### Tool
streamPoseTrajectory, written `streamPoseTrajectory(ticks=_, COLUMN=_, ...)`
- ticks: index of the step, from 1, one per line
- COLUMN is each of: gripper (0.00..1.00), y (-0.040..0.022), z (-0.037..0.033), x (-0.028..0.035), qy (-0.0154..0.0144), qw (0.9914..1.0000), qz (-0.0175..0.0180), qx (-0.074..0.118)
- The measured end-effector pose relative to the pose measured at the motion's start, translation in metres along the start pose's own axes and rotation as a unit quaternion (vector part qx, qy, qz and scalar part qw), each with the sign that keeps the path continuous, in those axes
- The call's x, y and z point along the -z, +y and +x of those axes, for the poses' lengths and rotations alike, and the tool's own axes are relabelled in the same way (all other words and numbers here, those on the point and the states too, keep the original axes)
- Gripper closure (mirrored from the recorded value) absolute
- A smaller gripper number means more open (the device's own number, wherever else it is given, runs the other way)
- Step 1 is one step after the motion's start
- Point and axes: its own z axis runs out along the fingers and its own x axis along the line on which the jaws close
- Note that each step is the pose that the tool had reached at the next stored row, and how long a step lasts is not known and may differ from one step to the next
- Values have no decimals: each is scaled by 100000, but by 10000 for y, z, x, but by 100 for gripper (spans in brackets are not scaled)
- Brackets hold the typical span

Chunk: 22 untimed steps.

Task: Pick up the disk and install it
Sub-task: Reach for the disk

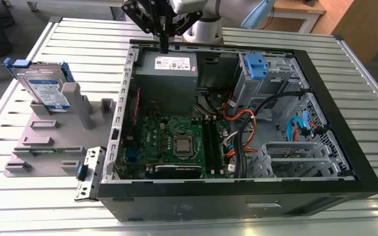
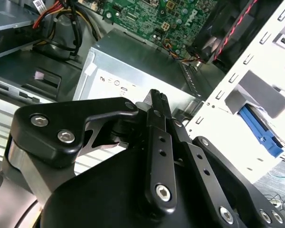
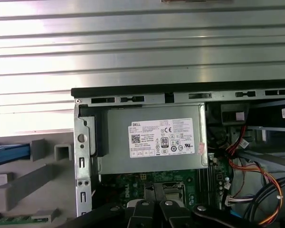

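Hovering gripper (image 1: 165, 47) sits above the far rim of the open PC case (image 1: 346, 123), directly over the grey power supply (image 1: 169, 66). Pincer tips are pressed together with nothing between them, and the second wrist view (image 2: 154, 97) agrees.

Disk (image 1: 45, 91) is well apart, on the exterior view's left. It stands on edge in a slot of the grey fixture (image 1: 51, 142) on the slatted table (image 1: 45, 211), label toward the exterior camera, blue rails fitted. Upright parking looks deliberate: both flat faces stay exposed for a pinch from above. Nothing hangs over it, so top access looks free. Fixture posts stand just beside it on the case side.

Install spot, my guess, is the drive cage (image 1: 267, 73) in the far corner on the exterior view's right, where a blue bracket (image 1: 255, 66) sits. Room is tight there, with cage walls, the case rim and cables (image 1: 241, 118) bunched just beside it. Motherboard (image 1: 175, 142) lies flat in the case floor, near those cables. Disk not yet picked.
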Motion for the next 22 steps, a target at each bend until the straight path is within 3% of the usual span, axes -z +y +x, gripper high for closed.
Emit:
streamPoseTrajectory(ticks=6, gripper=89, y=-7, z=101, x=2, qy=-47, qw=100000, qz=-8, qx=6)
streamPoseTrajectory(ticks=12, gripper=89, y=-11, z=147, x=3, qy=-53, qw=100000, qz=-2, qx=3)
streamPoseTrajectory(ticks=22, gripper=89, y=-26, z=344, x=0, qy=-117, qw=100000, qz=-5, qx=4)
